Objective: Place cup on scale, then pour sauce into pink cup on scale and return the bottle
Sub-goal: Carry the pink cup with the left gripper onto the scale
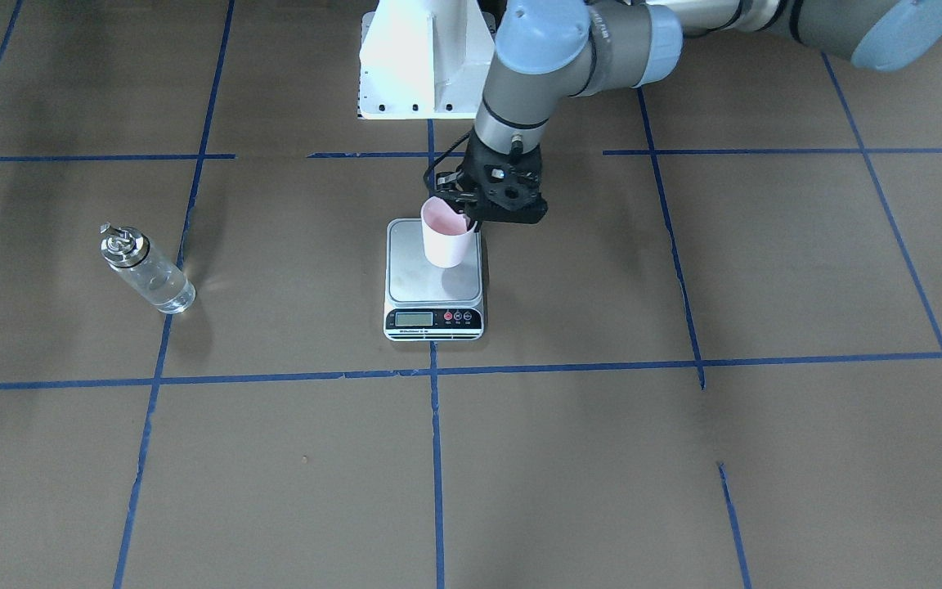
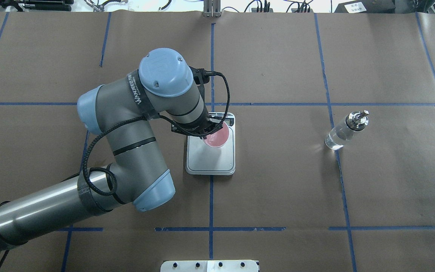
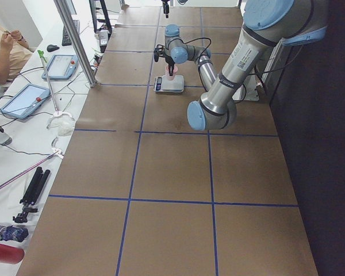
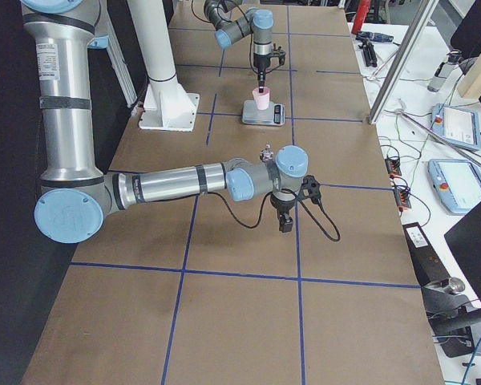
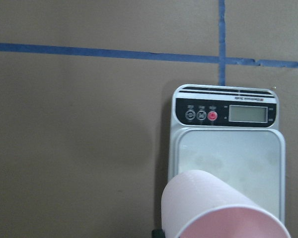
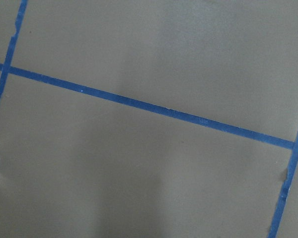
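The cup (image 1: pixel 448 239) is what you need to watch. The left gripper (image 1: pixel 469 218) is pinched on its rim, and the cup hangs tilted over the scale (image 1: pixel 405 282), above the platform. A shadow on the steel sits a little apart from the cup's base, so my guess is it's not down yet, though I can't tell for sure.

Stuff that could bite you:

- Let go while it's leaning like that and it lands on the edge of its base. A light paper cup will probably tip over and roll off the scale onto the table (image 1: pixel 684 458).
- A rim pinch can dent the paper or cling to a finger, so opening up might drag the cup sideways.
- If it ends up near the platform's edge, pouring later gets sketchy and any nudge knocks it off.

The bottle (image 1: pixel 146 270) stands upright well apart from the scale, on the robot's right side of it, with sauce inside. The right gripper (image 4: pixel 284 218) only shows from the side, so I can't tell whether it's parted or closed.
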